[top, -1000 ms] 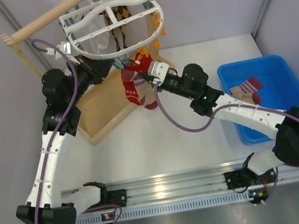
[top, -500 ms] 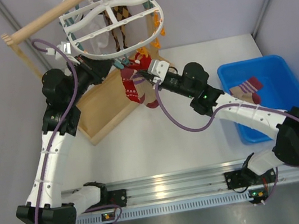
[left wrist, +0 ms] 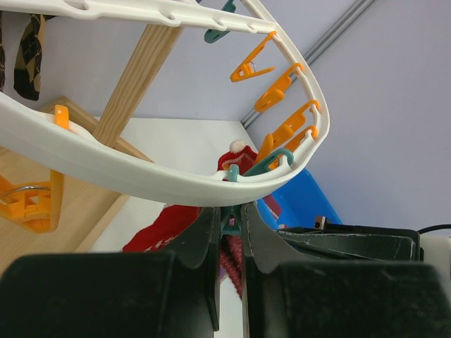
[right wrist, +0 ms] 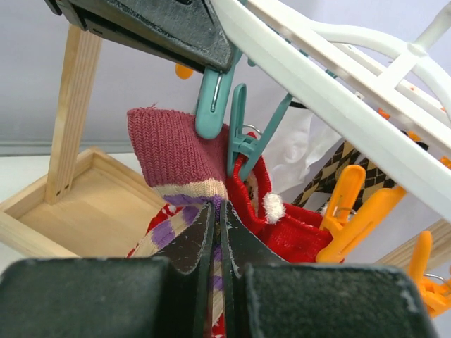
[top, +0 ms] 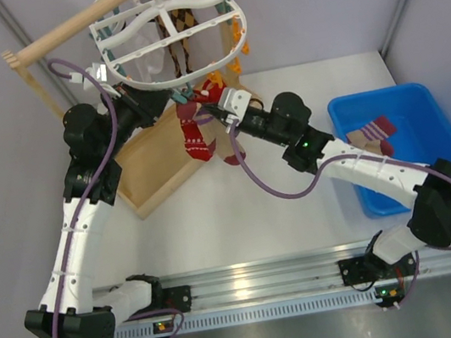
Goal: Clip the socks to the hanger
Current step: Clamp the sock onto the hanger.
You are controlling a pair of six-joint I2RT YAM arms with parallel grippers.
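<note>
Pinching sock cuff (right wrist: 176, 158) between right fingers (right wrist: 189, 248), left fingers (left wrist: 199, 243) (seemingly) squeezing teal clip (right wrist: 210, 107)

The hanger (left wrist: 106, 165) is white, its orange clips (left wrist: 278, 88) and teal clip (right wrist: 209, 105) unpatterned. The sock (right wrist: 176, 151) has a maroon cuff edged with beige and purple stripes. The bin (top: 377, 93) is blue.

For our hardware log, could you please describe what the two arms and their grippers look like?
Both the left arm and right arm have white shell links joined by black rounded joints, with a purple cable running alongside each. A small green light glows on the right arm. The left gripper and right gripper have flat, matte black tapered fingers.
</note>
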